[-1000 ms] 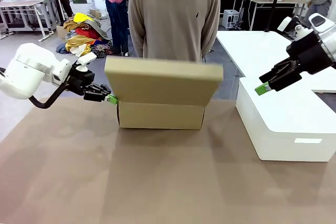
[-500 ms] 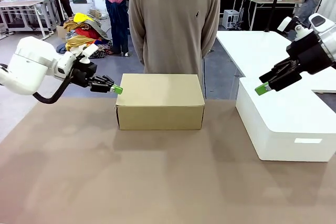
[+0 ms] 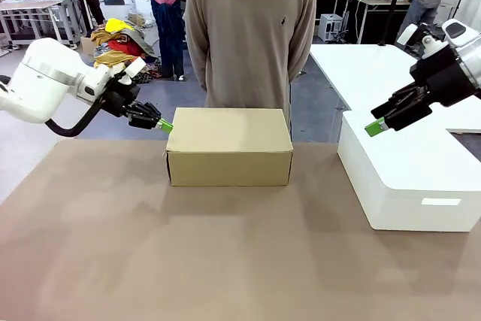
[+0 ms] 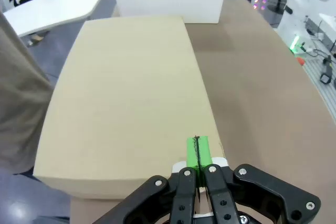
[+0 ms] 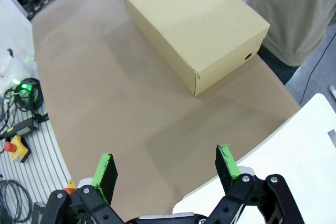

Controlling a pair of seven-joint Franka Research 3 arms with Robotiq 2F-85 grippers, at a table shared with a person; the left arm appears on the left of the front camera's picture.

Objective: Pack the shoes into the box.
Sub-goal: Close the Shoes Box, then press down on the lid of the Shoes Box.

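Centrally on the brown surface (image 3: 225, 261) sits the box (image 3: 229, 146), lid shut, before a standing person (image 3: 250, 28). Right arm hangs raised over a white box (image 3: 406, 178), its pincer (image 3: 373, 127) spread wide. Left pincer (image 3: 164, 125), pads pressed together on nothing, points at the box's upper left edge.

The robot's white left arm comes in from the left side of the front view, bent at the wrist so that its black two-finger left gripper (image 3: 161, 124) angles down and toward the middle, its green-padded fingertips (image 4: 198, 152) pressed flat together with no gap between them. The white right arm enters from the right side and holds its black right gripper (image 3: 375, 127) up high, pointing down and toward the middle. In the right wrist view its two green pads (image 5: 227, 162) stand wide apart with nothing between them.
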